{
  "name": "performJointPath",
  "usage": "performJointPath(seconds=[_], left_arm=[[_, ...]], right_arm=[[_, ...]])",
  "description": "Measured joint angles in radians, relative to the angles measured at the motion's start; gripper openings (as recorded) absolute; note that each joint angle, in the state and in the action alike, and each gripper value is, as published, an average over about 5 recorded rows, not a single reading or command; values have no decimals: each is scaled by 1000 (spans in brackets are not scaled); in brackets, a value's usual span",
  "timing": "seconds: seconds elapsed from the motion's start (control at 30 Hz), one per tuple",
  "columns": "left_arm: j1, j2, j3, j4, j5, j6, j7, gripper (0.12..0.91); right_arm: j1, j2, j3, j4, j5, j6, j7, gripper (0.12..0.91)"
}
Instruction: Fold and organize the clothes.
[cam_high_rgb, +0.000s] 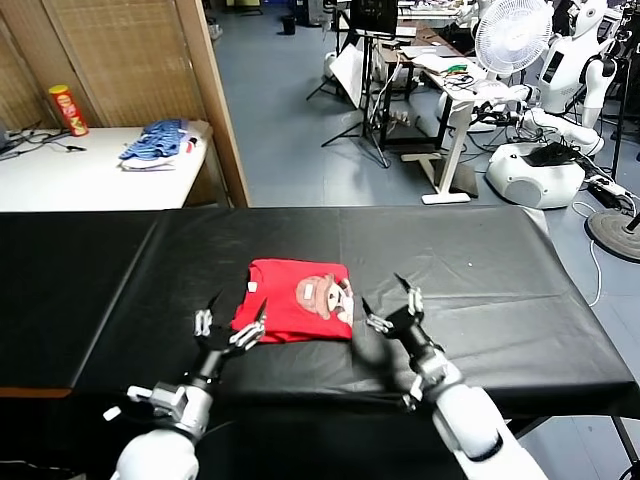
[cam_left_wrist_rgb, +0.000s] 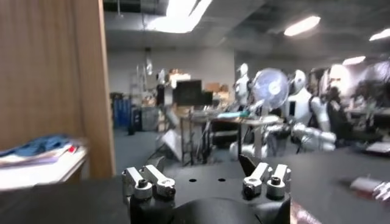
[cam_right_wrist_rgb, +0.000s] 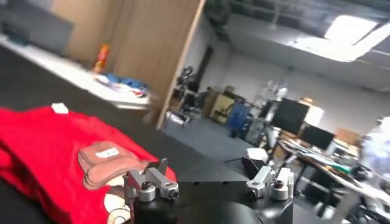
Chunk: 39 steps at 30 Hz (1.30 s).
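Black table (cam_high_rgb: 480, 290); red T-shirt (cam_high_rgb: 290, 300), unreadable white label (cam_high_rgb: 252, 288).

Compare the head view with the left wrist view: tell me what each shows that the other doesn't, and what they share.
Only the head view shows the whole folded red T-shirt with its cartoon print up, lying on the black table between the two grippers, and the whole right gripper, open beside the shirt's right edge. It also shows the red can on the white side table.

Only the left wrist view shows the lit ceiling lights.

Both show the left gripper, open and empty, the blue-and-white pile and the white fan.
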Motion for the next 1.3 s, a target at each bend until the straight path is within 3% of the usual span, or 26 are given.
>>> performJointPath(seconds=[0.3,0.4,0.53,0.63,0.73,1.0,1.3], left_arm=[[121,43,-50,-55,-26,38,-93,798],[171,54,-72,-77,-63,86,-131,798],[247,57,-101,-119,-146,188,-167,798],[305,60,-127,-157,-201,252,-143,798],[355,62,-159,-182,-218,282,-102,798],[418,69,-230,-182,-208,278,-15,798],[428,76,-257,-163,-209,273,-4,798]], right_arm=[[-311,42,108,220,135,-108,133,798],[-402,57,110,300,142,-160,175,798],[-511,67,114,394,144,-228,209,798],[-576,67,118,447,149,-261,215,798],[-614,69,118,475,160,-289,231,798],[-645,74,114,488,186,-352,250,798],[-653,74,114,493,186,-354,249,798]])
